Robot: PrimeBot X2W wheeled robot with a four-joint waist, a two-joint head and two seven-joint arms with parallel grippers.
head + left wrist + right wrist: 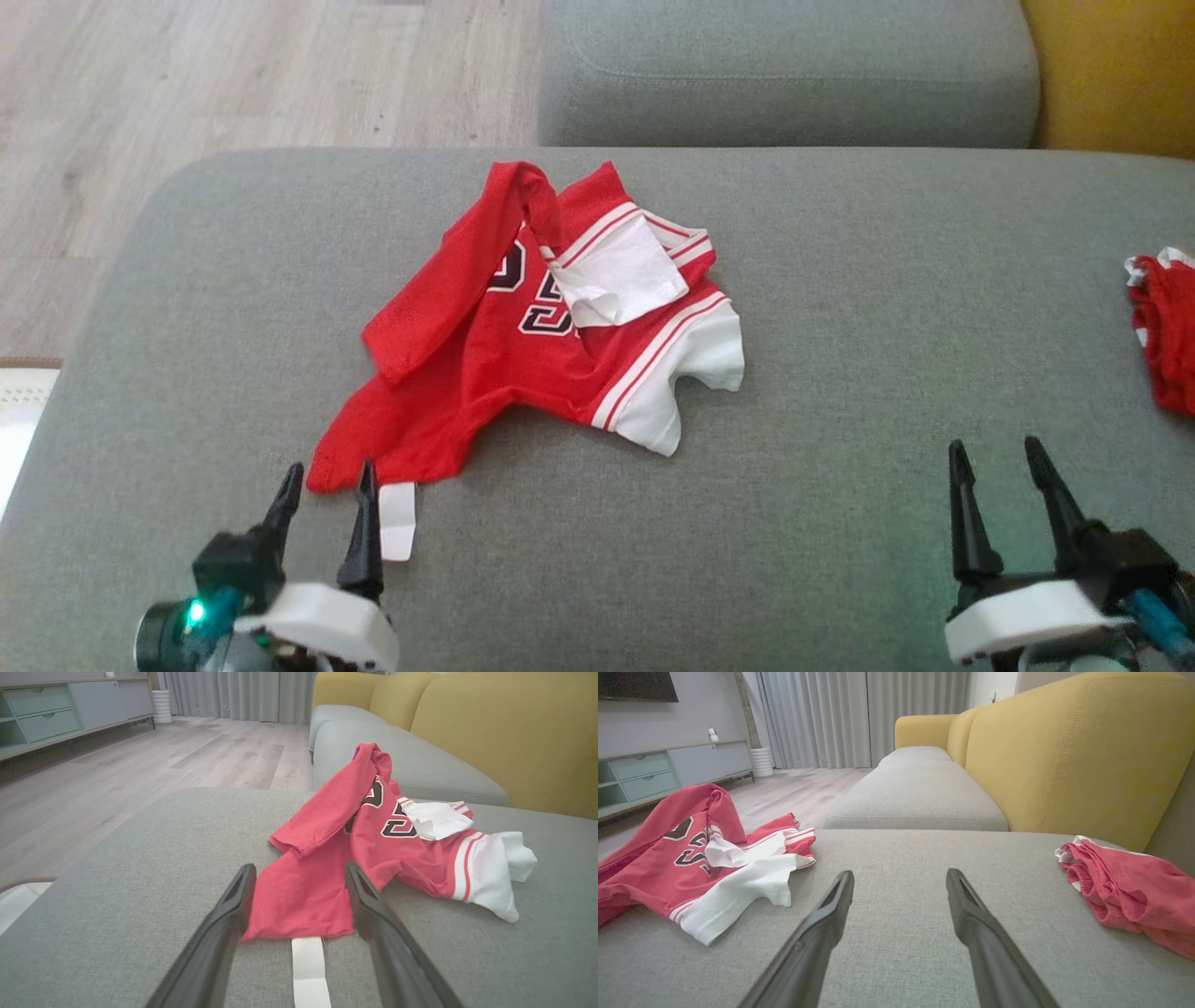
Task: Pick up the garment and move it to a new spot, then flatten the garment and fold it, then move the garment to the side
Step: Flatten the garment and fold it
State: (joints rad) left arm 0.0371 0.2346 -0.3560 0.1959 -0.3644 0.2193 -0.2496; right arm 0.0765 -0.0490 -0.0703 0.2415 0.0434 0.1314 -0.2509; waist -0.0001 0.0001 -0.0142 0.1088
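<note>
Item one, left gripper (330, 467): we record its two dark fingers (224, 924) spread wide with nothing clamped, the tips reaching the near hem of the garment (523, 345). In the left wrist view that hem lies in the gap between them; we cannot tell whether either tip touches the cloth. Item two, a white tag (398, 521), hanging from the same hem and lying flat on the cushion just beside the inner finger. Item three, right gripper (995, 444): fingers likewise wide apart and empty, over bare upholstery, well apart from the garment. Item four, the garment itself: a red jersey with dark, white-edged numerals and white, red-striped trim. It lies crumpled a little left of centre on the grey seat cushion (840, 420), one red panel folded over its left side, a white part turned up on top, and a white sleeve hanging out to the right. Item five, a second red piece of clothing (1162, 327), bunched at the cushion's right edge. Beyond these we list another grey cushion (784, 75), a yellow backrest (1064, 756), pale wooden floor (233, 75), a low cabinet (46, 714) and grey curtains (831, 718).
</note>
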